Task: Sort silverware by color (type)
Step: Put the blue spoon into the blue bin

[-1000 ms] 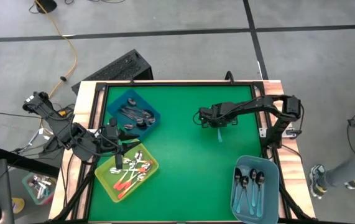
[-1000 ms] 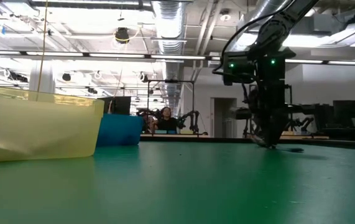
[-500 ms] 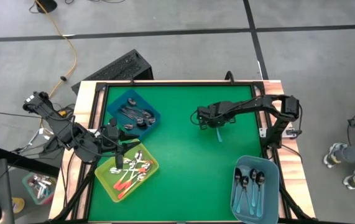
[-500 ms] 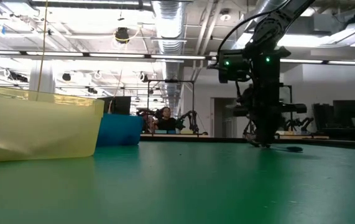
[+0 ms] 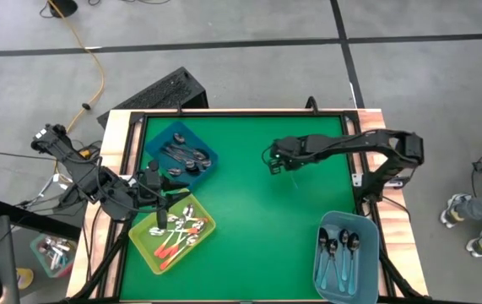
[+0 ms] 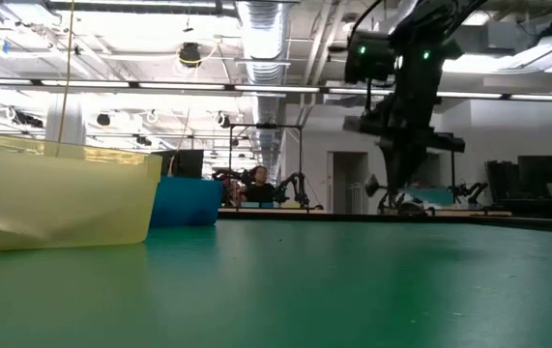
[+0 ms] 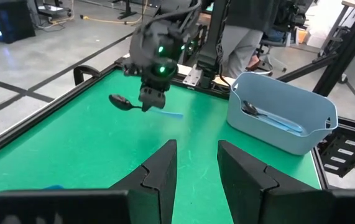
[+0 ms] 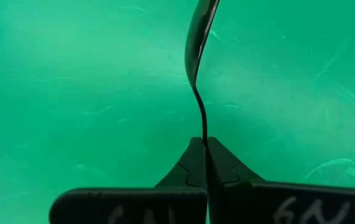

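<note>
Robotics lab: exposed ceiling ducts [image 6: 266, 24], further robot rigs [image 6: 290, 188] behind.

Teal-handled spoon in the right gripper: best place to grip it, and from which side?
Grip the thin neck between the dark bowl and the teal handle, coming from above with the fingers across the shaft. The right gripper is shut there now, and the spoon hangs about level, clear of the table, so it sits near balance. The left gripper waits open.

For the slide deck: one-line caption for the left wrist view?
Right gripper holds a teal-handled spoon above the green table, light blue bin beyond.
</note>
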Robot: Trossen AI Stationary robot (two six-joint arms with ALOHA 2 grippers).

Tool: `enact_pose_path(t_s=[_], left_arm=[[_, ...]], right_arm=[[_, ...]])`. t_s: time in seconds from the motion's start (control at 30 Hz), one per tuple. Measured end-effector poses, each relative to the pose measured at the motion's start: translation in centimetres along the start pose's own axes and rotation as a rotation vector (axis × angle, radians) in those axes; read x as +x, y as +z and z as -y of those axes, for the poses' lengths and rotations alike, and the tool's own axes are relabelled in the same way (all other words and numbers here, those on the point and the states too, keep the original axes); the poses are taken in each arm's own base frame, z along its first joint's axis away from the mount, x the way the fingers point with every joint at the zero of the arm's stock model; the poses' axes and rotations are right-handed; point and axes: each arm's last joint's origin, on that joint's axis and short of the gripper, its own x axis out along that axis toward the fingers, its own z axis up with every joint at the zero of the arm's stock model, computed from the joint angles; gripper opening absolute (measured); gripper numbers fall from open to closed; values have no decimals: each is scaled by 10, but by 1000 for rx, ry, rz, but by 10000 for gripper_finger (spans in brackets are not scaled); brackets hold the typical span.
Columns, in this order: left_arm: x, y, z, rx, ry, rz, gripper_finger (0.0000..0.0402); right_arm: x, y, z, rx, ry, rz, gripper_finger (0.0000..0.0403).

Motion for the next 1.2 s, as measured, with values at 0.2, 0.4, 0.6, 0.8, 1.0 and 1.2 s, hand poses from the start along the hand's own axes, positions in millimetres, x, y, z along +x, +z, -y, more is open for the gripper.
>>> enact_pose_path(t_s=[0.2, 0.4, 0.6, 0.8, 1.0, 1.2], left_arm=[[0, 0, 0, 1, 1, 1, 101], [0, 0, 0, 2, 1, 1, 101], [0, 0, 0, 1, 2, 1, 101], [0, 0, -1, 3, 28, 16, 101], [1, 1, -2, 10, 52, 27, 101], [3, 2, -4, 10, 67, 26, 101]], right_arm=[[-29, 1, 3, -13, 94, 57, 1], [-63, -2, 9, -43, 198, 120, 1], [-96, -12, 16, -92, 316, 168, 1], [-130, -33, 23, -124, 468, 167, 1], [-160, -65, 27, -132, 624, 105, 1], [-184, -106, 29, -174, 768, -31, 1]])
